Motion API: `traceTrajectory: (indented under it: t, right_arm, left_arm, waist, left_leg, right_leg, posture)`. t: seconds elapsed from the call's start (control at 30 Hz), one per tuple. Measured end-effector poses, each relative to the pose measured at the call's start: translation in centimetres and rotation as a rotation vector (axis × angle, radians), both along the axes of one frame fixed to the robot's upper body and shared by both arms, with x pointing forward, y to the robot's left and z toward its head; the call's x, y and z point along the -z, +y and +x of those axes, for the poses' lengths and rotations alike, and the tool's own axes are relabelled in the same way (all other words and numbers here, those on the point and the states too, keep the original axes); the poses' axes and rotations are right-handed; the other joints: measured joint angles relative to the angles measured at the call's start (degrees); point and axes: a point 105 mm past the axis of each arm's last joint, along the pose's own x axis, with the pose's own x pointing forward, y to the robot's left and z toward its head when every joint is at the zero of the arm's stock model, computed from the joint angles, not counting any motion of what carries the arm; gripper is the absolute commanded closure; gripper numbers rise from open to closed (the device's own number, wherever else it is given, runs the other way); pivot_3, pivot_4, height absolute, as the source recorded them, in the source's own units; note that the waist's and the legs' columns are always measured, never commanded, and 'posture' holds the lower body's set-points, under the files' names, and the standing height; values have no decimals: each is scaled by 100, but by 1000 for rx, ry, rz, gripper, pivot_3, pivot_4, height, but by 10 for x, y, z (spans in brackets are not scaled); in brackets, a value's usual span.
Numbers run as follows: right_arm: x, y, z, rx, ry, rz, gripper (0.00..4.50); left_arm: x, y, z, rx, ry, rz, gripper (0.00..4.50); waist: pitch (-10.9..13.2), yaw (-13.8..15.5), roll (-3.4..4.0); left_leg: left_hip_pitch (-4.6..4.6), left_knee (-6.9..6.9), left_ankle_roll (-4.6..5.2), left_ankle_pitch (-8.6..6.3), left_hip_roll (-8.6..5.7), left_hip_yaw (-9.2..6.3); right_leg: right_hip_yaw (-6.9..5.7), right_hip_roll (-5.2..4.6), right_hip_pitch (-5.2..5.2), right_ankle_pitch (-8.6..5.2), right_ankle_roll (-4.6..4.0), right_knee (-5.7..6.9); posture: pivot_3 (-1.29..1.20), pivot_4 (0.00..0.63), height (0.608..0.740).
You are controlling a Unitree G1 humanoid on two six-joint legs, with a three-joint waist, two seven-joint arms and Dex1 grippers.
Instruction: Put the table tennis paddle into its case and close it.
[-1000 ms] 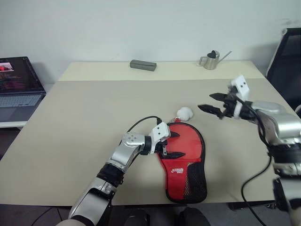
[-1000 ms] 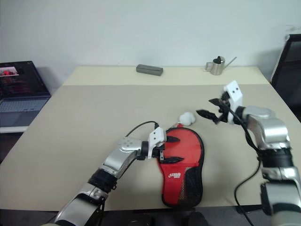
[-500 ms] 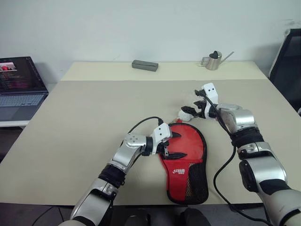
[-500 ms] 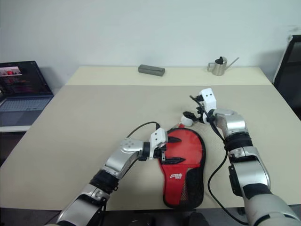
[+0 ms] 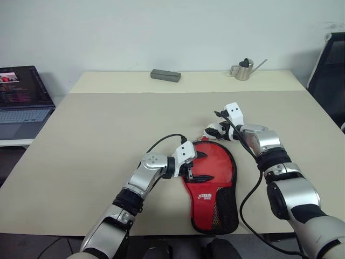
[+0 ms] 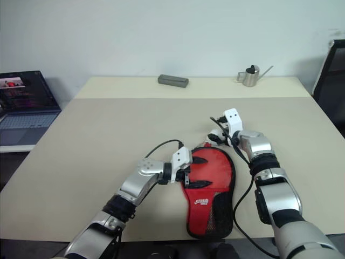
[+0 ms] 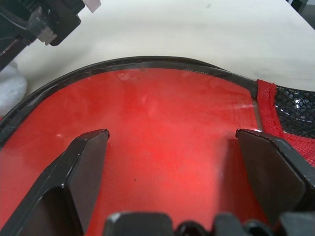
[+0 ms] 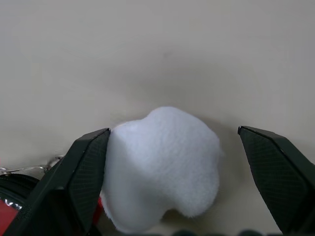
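Your right end effector (image 8: 172, 182) released, straddling pom-pom (image 8: 165, 164) at case's (image 5: 211, 178) 12 o'clock; clench could squash fluff, slip off. Left end effector (image 7: 172, 147) released over case.

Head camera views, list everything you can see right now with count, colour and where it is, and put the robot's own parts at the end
table: one, beige, spans the middle of the scene.
case: one, red with black trim and mesh, lying flat at the near middle of the table.
pom-pom: one, white, on the table at the case's far end.
block: one, grey, far side of the table.
watering can: one, metal, far right of the table.
laptop: one, dark, open, beside the table on the left.
chair: one, black, at the right edge.
left gripper: one, black fingers, open over the case's round end.
right gripper: one, black fingers, open around the pom-pom.
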Motion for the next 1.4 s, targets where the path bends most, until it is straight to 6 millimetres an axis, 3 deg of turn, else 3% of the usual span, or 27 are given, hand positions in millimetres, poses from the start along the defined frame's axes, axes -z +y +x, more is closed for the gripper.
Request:
traceTrajectory:
  t: [0.23, 0.37, 0.53, 0.63, 0.73, 1.1, 1.4]
  right_arm:
    - [2, 6, -2, -24, 12, 9, 0]
    - [3, 8, -3, -27, 22, 12, 870]
    - [4, 10, -3, -31, 25, 15, 2697]
    - [4, 11, -3, -34, 25, 16, 3550]
    - [4, 11, -4, -38, 22, 15, 4023]
    - [2, 9, -2, -53, -35, -59, 4166]
    - [-8, -31, 4, 2, -116, -184, 4167]
  left_arm:
    - [0, 0, 0, -2, 1, 0, 19]
    - [0, 0, 0, -2, 1, 0, 0]
    - [1, 0, 0, -3, 3, 1, 0]
    - [1, 1, 1, -5, 5, 2, 0]
    - [3, 2, 1, -9, 11, 6, 0]
    - [6, 5, 1, -16, 17, 13, 0]
    - [8, 6, 0, -18, 23, 14, 0]
  waist:
    - [-5, -8, 8]
    - [-6, -9, 10]
    - [-10, -10, 15]
    - [-17, -14, 20]
    - [-20, -25, 22]
    - [-26, -53, 27]
    - [-26, -57, 28]
  left_leg:
    - [0, 0, 1, -1, 0, 0]
    - [0, 0, 1, -1, 0, -1]
    - [1, 0, 1, -1, 0, 0]
    - [3, 0, 1, -1, 0, 0]
    - [6, 0, 3, -2, 0, -1]
    - [14, 0, 5, -3, -1, -2]
    - [16, -1, 7, -4, -2, -2]
  right_leg:
    - [0, 0, 0, 0, 0, 0]
    - [0, 0, 0, 0, 0, 0]
    - [0, 0, 1, 0, 0, 0]
    - [0, 0, 2, 0, 0, 1]
    - [0, 0, 5, 0, 0, 1]
    - [0, 0, 14, 0, 0, 0]
    - [-1, 0, 17, 0, 1, -1]
  posture:
    - [0, 150, 740]
    - [0, 150, 740]
    - [0, 150, 740]
    - [0, 150, 740]
    - [0, 150, 740]
    - [0, 150, 740]
    - [0, 150, 740]
